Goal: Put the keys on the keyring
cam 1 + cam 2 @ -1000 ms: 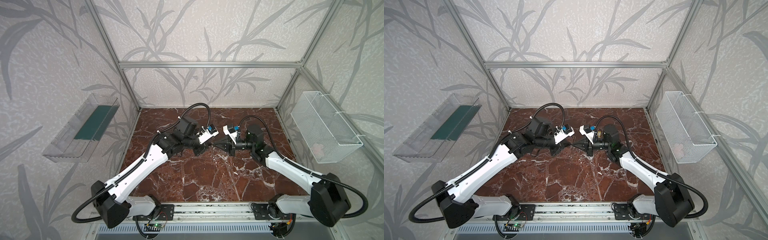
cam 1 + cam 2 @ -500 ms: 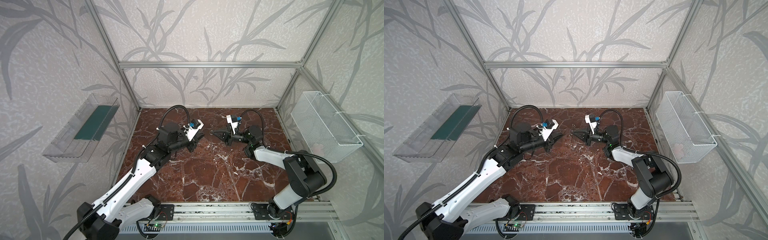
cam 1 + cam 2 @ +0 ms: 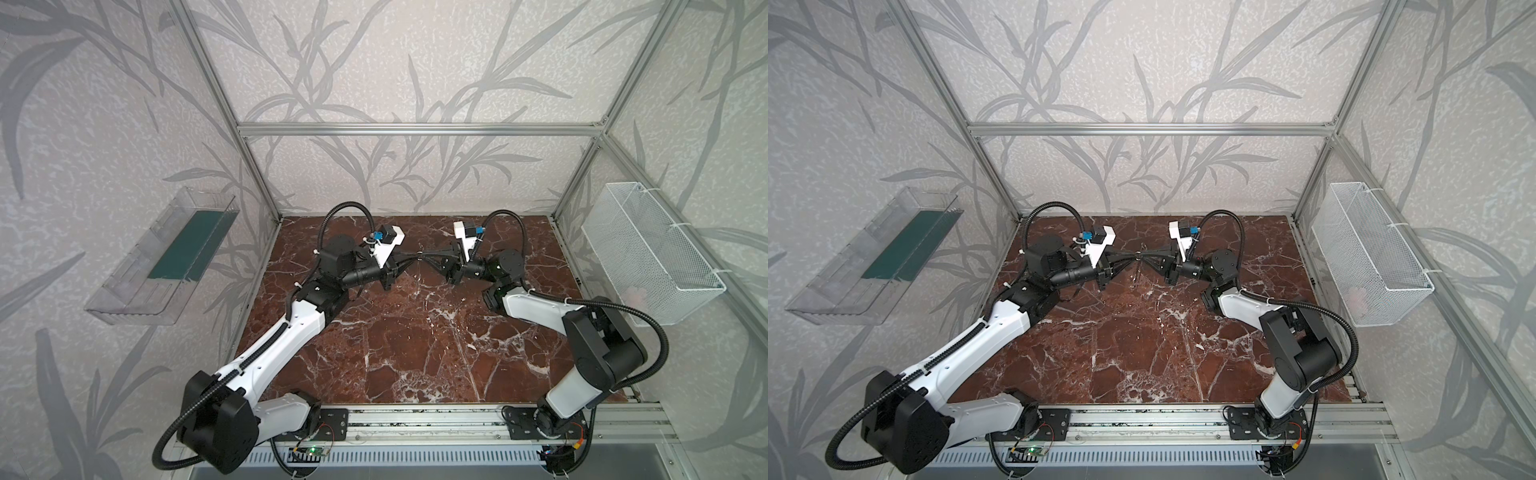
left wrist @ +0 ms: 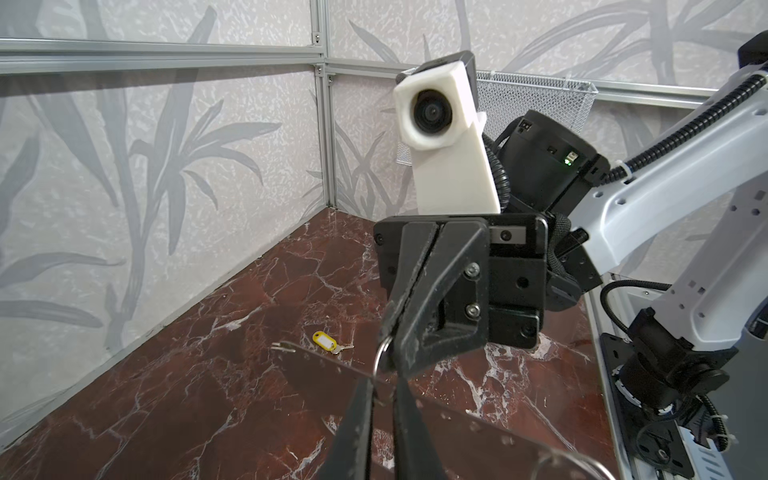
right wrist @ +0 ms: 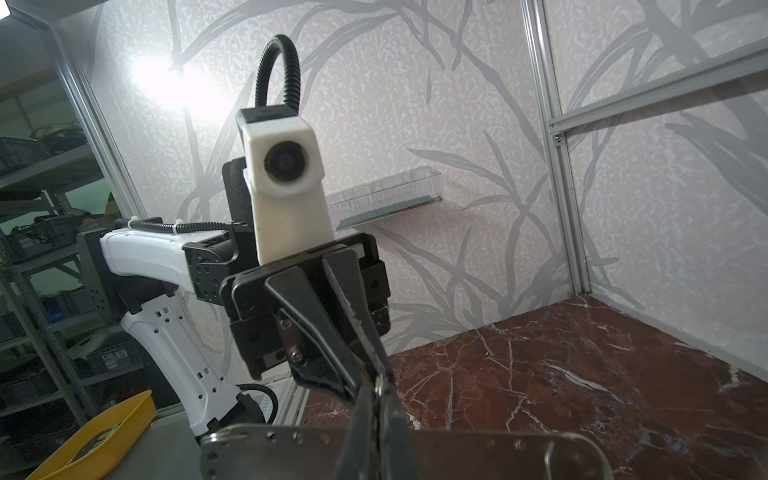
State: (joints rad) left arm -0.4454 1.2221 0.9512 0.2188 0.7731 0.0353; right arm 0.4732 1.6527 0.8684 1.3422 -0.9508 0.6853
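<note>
Above table, right hand clamps thin silver ring; left hand narrow, grip unclear.

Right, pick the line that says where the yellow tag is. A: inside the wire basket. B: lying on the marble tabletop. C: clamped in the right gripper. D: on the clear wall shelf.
B: in the left wrist view the yellow tag lies flat on the marble tabletop, with nothing gripping it.
</note>
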